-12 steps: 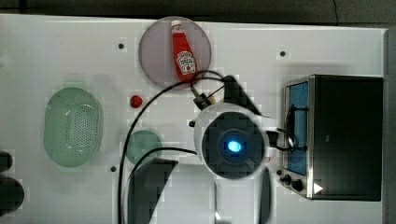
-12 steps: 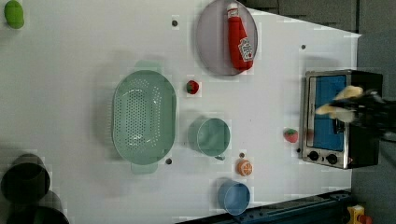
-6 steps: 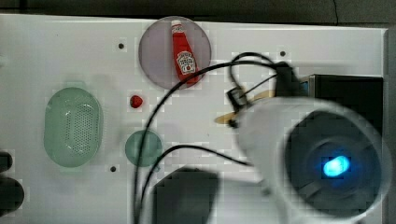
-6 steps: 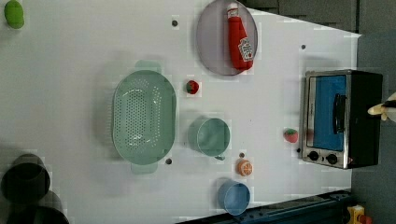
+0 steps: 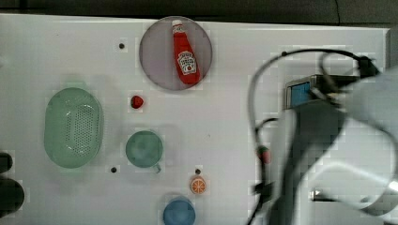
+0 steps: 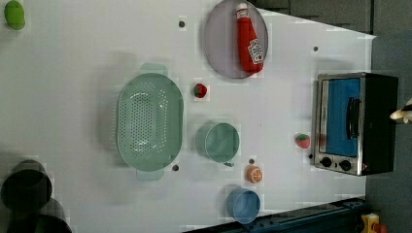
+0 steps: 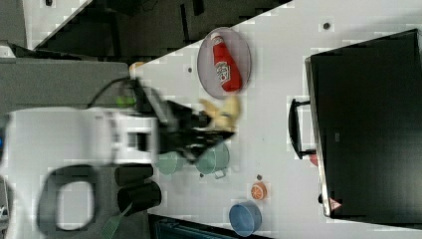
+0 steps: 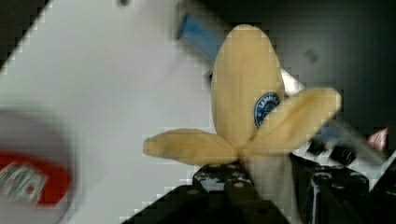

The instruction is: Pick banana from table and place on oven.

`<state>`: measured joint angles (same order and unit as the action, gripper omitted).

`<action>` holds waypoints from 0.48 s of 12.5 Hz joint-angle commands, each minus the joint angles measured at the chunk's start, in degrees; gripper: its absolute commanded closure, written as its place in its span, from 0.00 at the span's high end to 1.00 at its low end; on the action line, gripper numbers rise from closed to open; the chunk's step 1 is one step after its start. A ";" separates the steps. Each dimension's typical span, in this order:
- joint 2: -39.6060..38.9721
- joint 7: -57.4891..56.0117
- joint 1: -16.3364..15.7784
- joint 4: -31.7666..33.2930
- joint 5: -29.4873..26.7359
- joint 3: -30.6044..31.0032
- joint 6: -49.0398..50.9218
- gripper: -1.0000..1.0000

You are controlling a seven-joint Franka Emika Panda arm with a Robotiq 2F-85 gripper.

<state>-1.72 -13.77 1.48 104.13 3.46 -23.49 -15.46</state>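
Observation:
A pale yellow banana (image 8: 245, 98) with peeled flaps and a blue sticker stands up from my gripper (image 8: 243, 170), whose black fingers are shut on its lower end. In the right view the gripper (image 7: 211, 124) carries the banana (image 7: 224, 112) in the air above the white table (image 7: 278, 64), to the right view's left of the oven (image 7: 368, 129). The banana's tip (image 6: 403, 114) pokes in at the left view's right edge, beside the oven's black top (image 6: 381, 121). In the top view my blurred arm covers most of the oven (image 5: 300, 91).
A ketchup bottle (image 6: 248, 39) lies on a grey plate (image 6: 218, 43). A green colander (image 6: 149, 121), a teal cup (image 6: 221, 142), a blue bowl (image 6: 243, 205), an orange slice (image 6: 253, 174) and two strawberries (image 6: 200, 90) (image 6: 302, 141) sit on the table. Black cylinders (image 6: 26, 187) stand at a corner.
The arm has lifted and swung toward the oven with the banana. In the left view the banana went from in front of the oven door to the right edge beyond its top.

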 commanded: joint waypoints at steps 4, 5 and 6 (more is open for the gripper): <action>-7.06 -21.35 2.70 -0.11 -1.42 -10.73 -10.37 0.26; -8.82 -23.03 3.06 -0.01 -4.33 -11.54 -10.37 0.26; -10.42 -24.13 3.48 -0.01 -7.78 -12.04 -11.23 0.26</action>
<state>-12.16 -32.14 6.60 104.69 -3.59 -37.12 -26.37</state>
